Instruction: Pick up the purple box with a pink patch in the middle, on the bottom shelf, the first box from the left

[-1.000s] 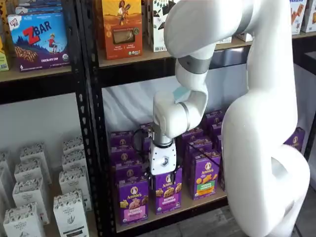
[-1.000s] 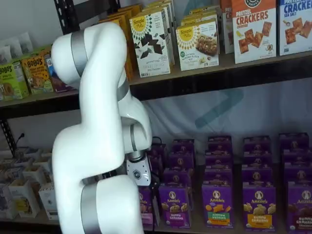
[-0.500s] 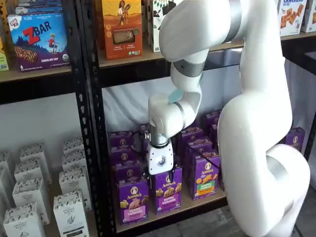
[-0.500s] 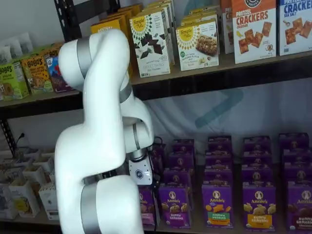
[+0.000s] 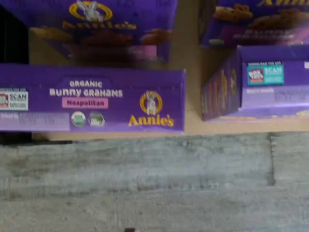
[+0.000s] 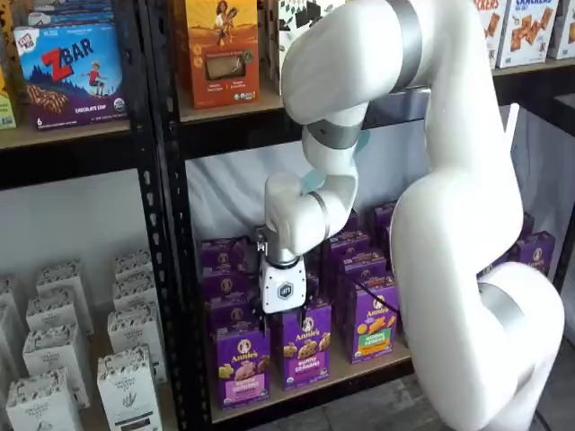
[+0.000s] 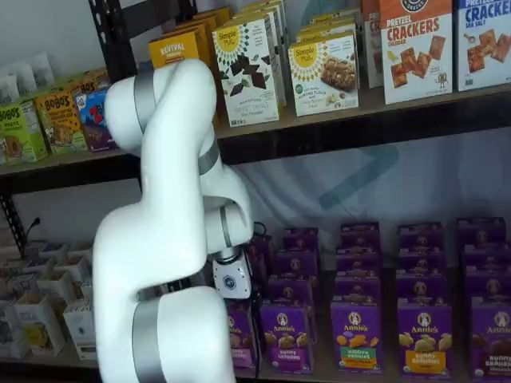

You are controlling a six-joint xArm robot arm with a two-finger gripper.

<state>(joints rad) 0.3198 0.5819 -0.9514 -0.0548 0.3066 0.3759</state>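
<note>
The purple box [image 6: 241, 364] with a pink patch stands upright at the left end of the bottom shelf [image 6: 346, 373]. The arm half hides the purple box [image 7: 242, 339] in a shelf view. My gripper [image 6: 286, 316] hangs just above the front row, a little right of this box and over its neighbour's top edge. It is open and holds nothing; its dark fingers barely show under the white body. In the wrist view, the purple box [image 5: 91, 104] shows its top panel with a pink "Neapolitan" label, at the tan board's [image 5: 193, 72] front edge.
Right of the target stand a purple carton with a yellow patch [image 6: 304, 346] and one with a green patch [image 6: 375, 323], with more purple rows behind. A black steel upright [image 6: 175, 269] rises just left. White cartons [image 6: 54, 359] fill the left bay. Grey floor [image 5: 145, 183] lies below.
The arm has swung left and the gripper has moved left and slightly down, from over the second front box toward the first. It stayed open throughout.
</note>
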